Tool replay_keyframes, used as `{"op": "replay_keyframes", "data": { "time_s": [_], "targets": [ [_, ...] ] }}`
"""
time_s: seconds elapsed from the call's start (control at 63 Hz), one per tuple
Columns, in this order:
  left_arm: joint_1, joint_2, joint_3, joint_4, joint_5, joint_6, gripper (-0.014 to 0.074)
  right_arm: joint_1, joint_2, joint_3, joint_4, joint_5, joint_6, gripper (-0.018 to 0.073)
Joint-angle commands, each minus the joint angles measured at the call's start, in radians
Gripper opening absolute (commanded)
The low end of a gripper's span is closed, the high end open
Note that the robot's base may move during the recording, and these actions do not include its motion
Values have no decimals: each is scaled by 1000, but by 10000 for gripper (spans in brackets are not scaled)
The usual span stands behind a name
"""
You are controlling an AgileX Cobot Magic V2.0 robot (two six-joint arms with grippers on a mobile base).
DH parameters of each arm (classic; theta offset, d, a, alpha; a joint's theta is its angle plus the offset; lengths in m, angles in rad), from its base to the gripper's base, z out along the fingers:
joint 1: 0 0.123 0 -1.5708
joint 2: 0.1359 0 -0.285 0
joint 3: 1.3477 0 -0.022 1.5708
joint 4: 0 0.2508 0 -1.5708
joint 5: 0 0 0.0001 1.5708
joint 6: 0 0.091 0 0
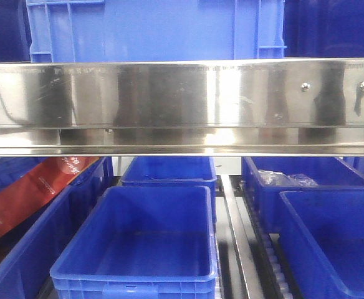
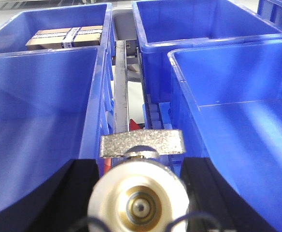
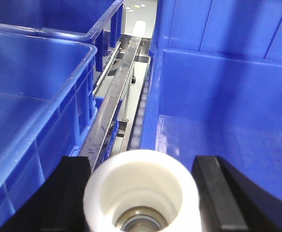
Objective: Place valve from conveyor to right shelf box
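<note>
Left wrist view, valve [image 2: 140, 205] clamped inside left claw [image 2: 141, 191], another inside right claw [image 3: 143, 193].

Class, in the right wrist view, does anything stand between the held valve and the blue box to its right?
The gripper's black right finger does. The valve, clamped in the right gripper, sits by the blue box, whose top is open and whose visible floor is bare.

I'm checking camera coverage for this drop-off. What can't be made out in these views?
Front view: the steel shelf beam hides everything behind it; only part of the conveyor is in view.
Left wrist view: the valve is blurred, its body cut off by the bottom edge.
Right wrist view: a blurred white-capped part hides whatever lies beneath it.
</note>
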Motion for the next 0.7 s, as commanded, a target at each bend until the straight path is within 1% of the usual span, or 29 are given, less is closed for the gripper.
{"op": "replay_keyframes", "data": {
  "time_s": [0.0,0.682],
  "targets": [
    [-4,-12,-14,-4,-49,-8,-111,-2,-18,-17,-4,-70,-3,-154],
    [-4,-12,-14,-4,-49,-8,-111,-2,-18,-17,-4,-71,-3,-154]
  ]
}}
